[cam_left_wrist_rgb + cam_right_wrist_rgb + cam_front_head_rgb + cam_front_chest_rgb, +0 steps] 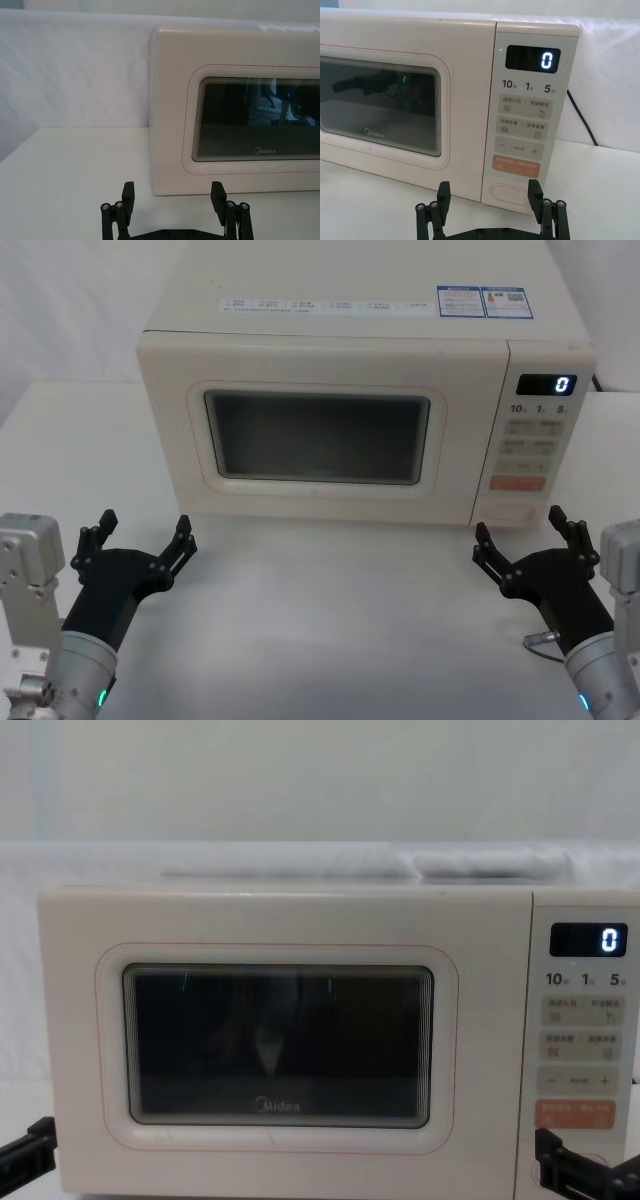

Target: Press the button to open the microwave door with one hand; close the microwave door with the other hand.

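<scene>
Sitting at the back of a white table (pixel 330 620), a cream Midea microwave (pixel 340 340) faces the robot. The microwave door (pixel 310 430) is shut, flush with the body, and takes up most of the front; it has a dark rounded window and a thin pink outline, with the grey logo under the glass. To the right of the door is the narrow keypad panel (pixel 533 445), whose digital display (pixel 545 384) reads 0. Below the display are rows of small pale keys, then an orange key (pixel 517 482), and at the very bottom the button (pixel 512 511), a wide cream oval with a raised rim.

The left gripper (pixel 143 537) hovers low over the table in front of the microwave's left corner, its jaws spread wide and holding nothing. The right gripper (pixel 524 532) hovers just in front of the keypad panel's lower edge, jaws also spread and empty. In the right wrist view the button (pixel 509 192) lies between the two fingertips (pixel 534 192) but farther back, with no contact. A black power cord (pixel 581 117) runs down behind the microwave's right side.
</scene>
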`<state>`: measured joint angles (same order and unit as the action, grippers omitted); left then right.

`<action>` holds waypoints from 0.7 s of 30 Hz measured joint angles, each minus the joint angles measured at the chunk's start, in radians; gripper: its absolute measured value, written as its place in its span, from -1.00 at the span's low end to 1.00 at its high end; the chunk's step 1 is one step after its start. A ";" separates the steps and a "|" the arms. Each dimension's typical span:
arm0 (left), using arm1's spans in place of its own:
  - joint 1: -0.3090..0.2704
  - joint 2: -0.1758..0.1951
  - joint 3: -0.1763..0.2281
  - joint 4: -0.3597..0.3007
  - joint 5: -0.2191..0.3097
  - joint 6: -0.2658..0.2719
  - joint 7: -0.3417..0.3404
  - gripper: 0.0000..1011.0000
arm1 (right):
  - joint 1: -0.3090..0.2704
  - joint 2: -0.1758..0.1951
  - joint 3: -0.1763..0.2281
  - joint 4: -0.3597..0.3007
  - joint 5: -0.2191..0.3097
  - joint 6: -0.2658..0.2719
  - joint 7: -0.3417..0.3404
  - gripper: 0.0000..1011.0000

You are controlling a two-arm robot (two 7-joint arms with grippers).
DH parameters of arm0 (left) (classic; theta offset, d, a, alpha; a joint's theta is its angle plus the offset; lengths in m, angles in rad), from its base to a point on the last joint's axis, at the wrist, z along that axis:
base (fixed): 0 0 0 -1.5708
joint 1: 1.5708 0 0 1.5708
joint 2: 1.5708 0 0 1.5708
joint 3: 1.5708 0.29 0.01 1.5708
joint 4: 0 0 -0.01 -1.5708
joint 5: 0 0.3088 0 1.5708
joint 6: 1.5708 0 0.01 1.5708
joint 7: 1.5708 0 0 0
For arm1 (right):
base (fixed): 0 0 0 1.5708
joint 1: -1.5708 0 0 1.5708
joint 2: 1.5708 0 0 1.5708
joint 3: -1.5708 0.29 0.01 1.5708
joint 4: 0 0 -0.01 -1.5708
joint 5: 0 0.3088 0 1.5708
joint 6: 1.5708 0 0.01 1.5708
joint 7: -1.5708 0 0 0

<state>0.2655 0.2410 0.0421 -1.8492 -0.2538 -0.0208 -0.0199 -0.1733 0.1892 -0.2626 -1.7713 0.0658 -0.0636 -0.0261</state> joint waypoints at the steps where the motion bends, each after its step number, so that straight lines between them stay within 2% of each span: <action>1: 0.000 0.000 0.000 0.000 0.000 0.000 0.000 0.98 | 0.000 0.000 0.000 0.000 0.000 0.000 0.000 0.98; 21: 0.000 0.000 0.000 0.000 0.000 0.000 0.000 0.98 | 0.000 0.000 0.000 0.000 0.000 0.000 0.000 0.98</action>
<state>0.2655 0.2409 0.0421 -1.8492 -0.2538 -0.0208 -0.0199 -0.1733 0.1892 -0.2626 -1.7714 0.0658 -0.0636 -0.0261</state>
